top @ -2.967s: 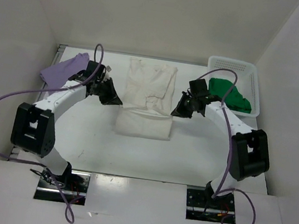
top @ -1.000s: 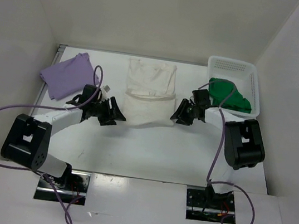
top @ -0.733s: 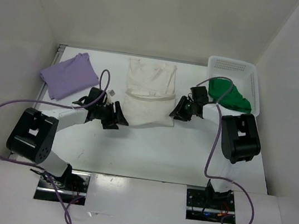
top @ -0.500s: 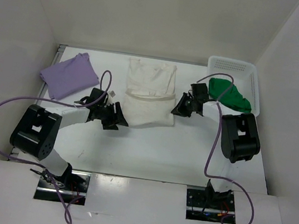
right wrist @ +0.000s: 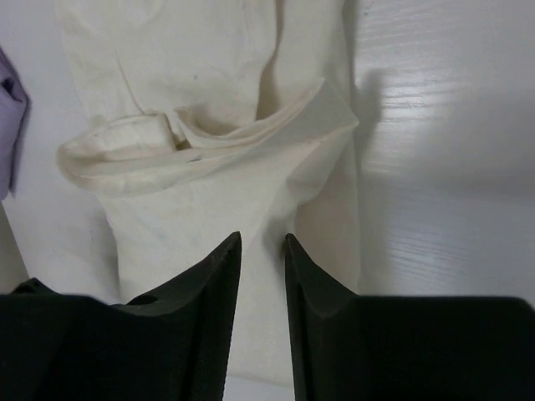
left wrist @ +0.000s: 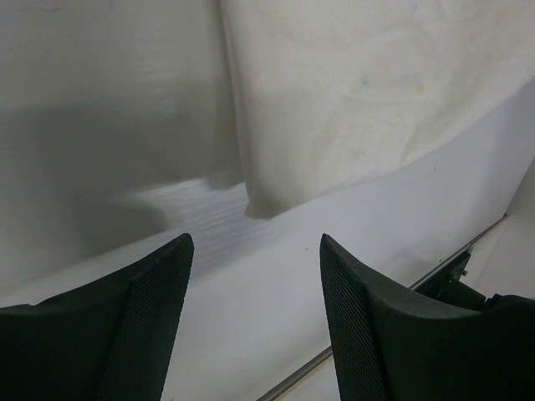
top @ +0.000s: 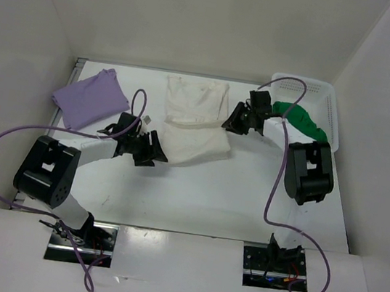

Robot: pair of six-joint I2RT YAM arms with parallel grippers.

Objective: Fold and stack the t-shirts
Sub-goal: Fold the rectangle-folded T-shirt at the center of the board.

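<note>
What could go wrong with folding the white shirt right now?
1. Neither gripper seems to pinch the white cloth t-shirt. The left gripper sits open beside the shirt's near corner, so the fold, which looks slanted, may end up crooked.
2. A pinch on a thin edge of cloth might slip out.

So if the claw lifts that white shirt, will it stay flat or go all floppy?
Probably floppy: the white shirt bunches into a curled fold and wrinkles. Likely light, since the cloth looks thin. Lifted by the right claw, it would probably hang down, not stay flat.
</note>
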